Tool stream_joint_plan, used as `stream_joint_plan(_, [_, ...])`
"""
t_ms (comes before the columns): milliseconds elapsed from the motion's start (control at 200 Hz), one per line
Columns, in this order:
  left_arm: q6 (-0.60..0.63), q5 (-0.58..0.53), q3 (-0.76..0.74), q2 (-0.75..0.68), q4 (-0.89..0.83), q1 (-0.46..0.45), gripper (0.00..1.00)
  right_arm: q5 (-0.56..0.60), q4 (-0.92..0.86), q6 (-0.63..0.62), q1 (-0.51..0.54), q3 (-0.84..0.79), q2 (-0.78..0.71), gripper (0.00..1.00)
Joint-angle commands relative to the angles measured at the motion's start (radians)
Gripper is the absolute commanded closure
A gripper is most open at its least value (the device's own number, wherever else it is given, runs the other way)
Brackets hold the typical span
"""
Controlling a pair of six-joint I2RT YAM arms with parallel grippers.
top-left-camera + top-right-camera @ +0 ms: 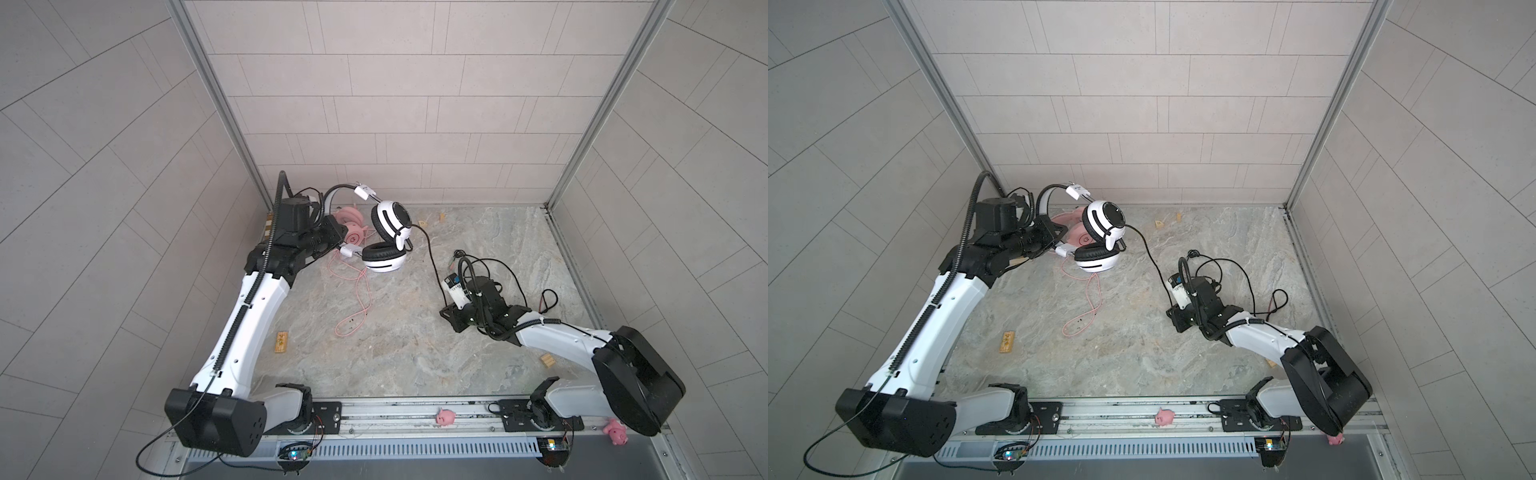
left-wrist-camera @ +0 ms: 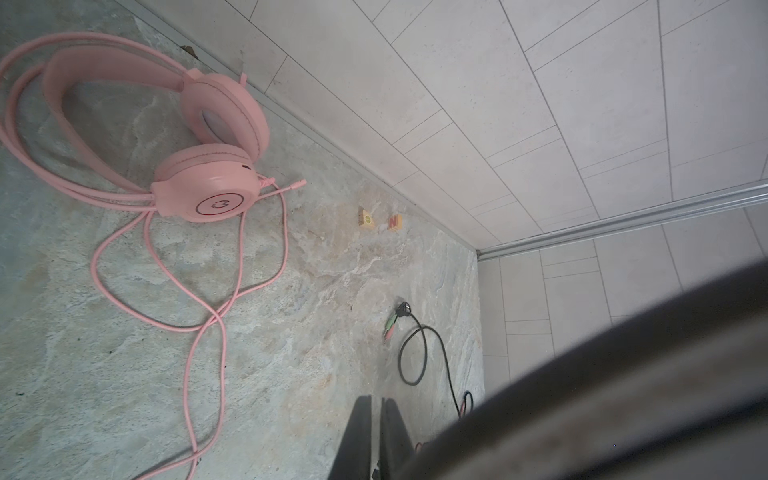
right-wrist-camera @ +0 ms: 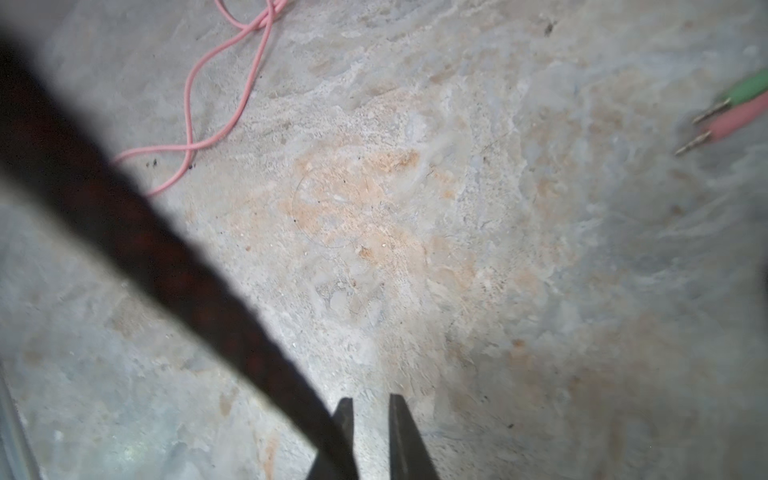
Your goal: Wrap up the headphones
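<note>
White plastic headphones with black padded cups hang back-left above the marbled surface, headband arching leftward into the clamped left fingers. Right fingers nearly meet beside the black cable; grip unclear.

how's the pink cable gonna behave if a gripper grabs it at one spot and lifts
Likely floppy: the pink cable lies in loose crossing loops on the table, so it should droop either side of the grip. Probably light; it looks thin. It may drag on the pink headphones it runs from.
</note>
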Motion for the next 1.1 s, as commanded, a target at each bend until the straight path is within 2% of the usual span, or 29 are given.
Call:
stream_joint_plan(0, [-0.101,0.015,-0.007,-0.021,0.116,0.005,1.0,0.083,-0.064,-0.006,0.011,-0.002,-0.046,0.92])
stream_joint_plan(215, [-0.223,-0.057,-0.089,-0.064,0.227,0.003,1.0,0.152,-0.152,0.02,0.063,0.032,-0.041,0.93])
stream_joint_plan(355, [-0.241,-0.074,-0.111,-0.073,0.244,-0.007,1.0,0.176,-0.173,0.021,0.108,0.063,-0.015,0.93])
stream_joint_plan(425, [-0.166,-0.045,-0.091,-0.06,0.229,-0.026,1.0,0.202,-0.206,0.008,0.11,0.105,-0.016,0.93])
stream_joint_plan(575, [0.126,-0.091,0.029,0.011,-0.04,-0.129,1.0,0.362,-0.347,-0.093,0.101,0.223,-0.064,0.94])
stream_joint_plan(671, [0.211,-0.085,0.03,0.043,-0.114,-0.16,1.0,0.416,-0.433,-0.133,0.071,0.325,-0.094,0.95])
stream_joint_plan(731, [0.242,-0.057,0.021,0.064,-0.142,-0.168,1.0,0.405,-0.449,-0.132,0.035,0.37,-0.122,0.95])
stream_joint_plan(836, [0.291,0.054,0.015,0.102,-0.177,-0.182,1.0,0.412,-0.464,-0.13,-0.018,0.436,-0.148,0.96])
stream_joint_plan(921, [0.326,0.083,0.021,0.13,-0.211,-0.214,1.0,0.406,-0.474,-0.132,-0.071,0.498,-0.138,0.97])
stream_joint_plan(1091, [0.347,0.18,0.039,0.166,-0.236,-0.288,1.0,0.267,-0.471,-0.101,-0.188,0.597,-0.043,0.97])
